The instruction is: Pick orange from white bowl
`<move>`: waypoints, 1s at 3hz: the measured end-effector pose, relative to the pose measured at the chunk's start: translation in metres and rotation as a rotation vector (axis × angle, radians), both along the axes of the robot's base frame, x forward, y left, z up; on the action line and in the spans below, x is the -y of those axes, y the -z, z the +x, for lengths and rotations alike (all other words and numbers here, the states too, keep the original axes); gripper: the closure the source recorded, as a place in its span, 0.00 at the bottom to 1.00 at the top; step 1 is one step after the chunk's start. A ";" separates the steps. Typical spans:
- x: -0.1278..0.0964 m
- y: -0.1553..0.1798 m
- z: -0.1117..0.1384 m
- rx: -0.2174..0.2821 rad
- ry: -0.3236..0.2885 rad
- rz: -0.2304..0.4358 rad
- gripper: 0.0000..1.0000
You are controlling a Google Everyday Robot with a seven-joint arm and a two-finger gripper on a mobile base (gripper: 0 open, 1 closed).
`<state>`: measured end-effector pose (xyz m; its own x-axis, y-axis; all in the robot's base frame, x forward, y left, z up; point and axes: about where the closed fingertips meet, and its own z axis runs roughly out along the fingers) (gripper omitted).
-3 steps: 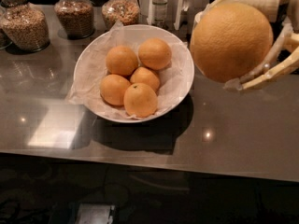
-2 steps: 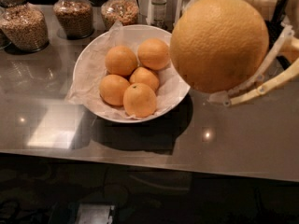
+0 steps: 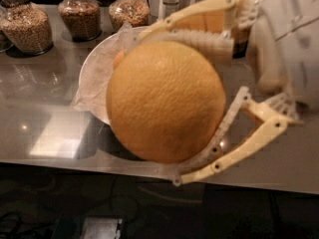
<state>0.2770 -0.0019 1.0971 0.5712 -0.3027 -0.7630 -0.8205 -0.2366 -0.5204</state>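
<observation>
The orange (image 3: 164, 101) is large, pale yellow-orange and finely dimpled. It fills the middle of the camera view, close up. My gripper (image 3: 169, 103) is shut on it, with one cream finger (image 3: 199, 26) over its top and the other finger (image 3: 234, 143) under its lower right. The orange is held above the counter, in front of the white bowl (image 3: 97, 78). Only the bowl's left rim and crinkled paper show behind it. A sliver of a smaller orange (image 3: 118, 59) shows at the held orange's upper left; the others are hidden.
Three glass jars of grain stand at the back: left (image 3: 27, 26), middle (image 3: 79, 14) and right (image 3: 128, 9). A bottle (image 3: 170, 1) stands behind the bowl. The dark glossy counter (image 3: 45, 128) ends at a front edge near the bottom.
The gripper has carried the orange left and nearer the camera. It now covers most of the bowl and the smaller oranges that showed before.
</observation>
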 end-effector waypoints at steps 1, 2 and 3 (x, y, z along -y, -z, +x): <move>-0.022 0.026 -0.004 -0.042 -0.047 -0.029 1.00; -0.036 0.061 0.007 -0.098 -0.067 -0.069 1.00; -0.038 0.059 0.005 -0.088 -0.067 -0.075 1.00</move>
